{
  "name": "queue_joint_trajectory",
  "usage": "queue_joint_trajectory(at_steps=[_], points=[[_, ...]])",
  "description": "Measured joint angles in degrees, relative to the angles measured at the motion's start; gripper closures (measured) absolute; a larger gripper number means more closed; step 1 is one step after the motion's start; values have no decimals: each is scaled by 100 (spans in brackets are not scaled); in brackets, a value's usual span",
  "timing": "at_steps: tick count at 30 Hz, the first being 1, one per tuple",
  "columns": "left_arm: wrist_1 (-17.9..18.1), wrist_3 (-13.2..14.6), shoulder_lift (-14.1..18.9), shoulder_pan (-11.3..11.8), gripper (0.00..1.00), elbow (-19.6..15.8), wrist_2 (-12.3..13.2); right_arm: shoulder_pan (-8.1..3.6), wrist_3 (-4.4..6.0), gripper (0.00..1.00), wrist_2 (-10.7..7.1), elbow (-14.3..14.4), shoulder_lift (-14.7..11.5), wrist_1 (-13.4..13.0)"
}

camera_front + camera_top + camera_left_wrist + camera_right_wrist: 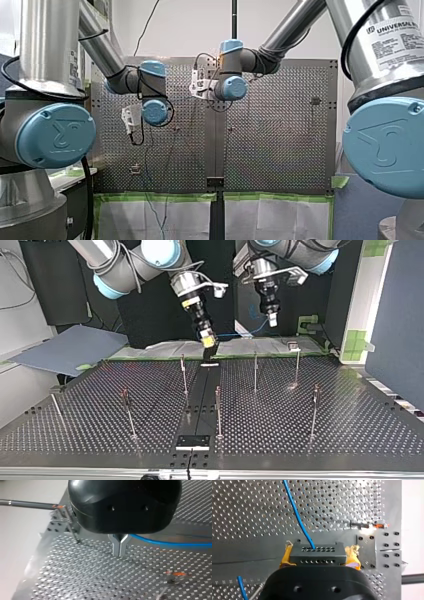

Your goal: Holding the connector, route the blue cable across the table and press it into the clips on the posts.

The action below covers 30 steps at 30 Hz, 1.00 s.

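We watch the perforated table [280, 130] from behind our shoulders and, facing back, from across it (both share its posts [255, 371]), while both wrist cameras look closely down.

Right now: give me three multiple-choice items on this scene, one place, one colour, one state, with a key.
1. Where is the connector? A lying loose B clamped in my right gripper C dangling free
2. Colour of the cable leaving it? A red B blue C green
3. My left gripper? A wide open B shut C out of sight
Key: 1 B, yellow pads flank it in the right wrist view; 2 B, it reads plainly blue; 3 B, its metal fingers meet in the left wrist view.
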Motion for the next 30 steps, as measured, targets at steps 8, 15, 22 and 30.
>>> queue_joint_trajectory(at_steps=[8,15,22,30], points=[[-393,-22,391,131,100,276,-8,27,147,100,-161,-426,265,200],[-622,2,694,265,100,409,11,28,195,100,-208,-770,395,471],[-676,59,738,408,100,538,163,41,204,100,-253,-1112,481,722],[-803,133,698,638,100,772,234,167,207,100,-276,-1500,757,983]])
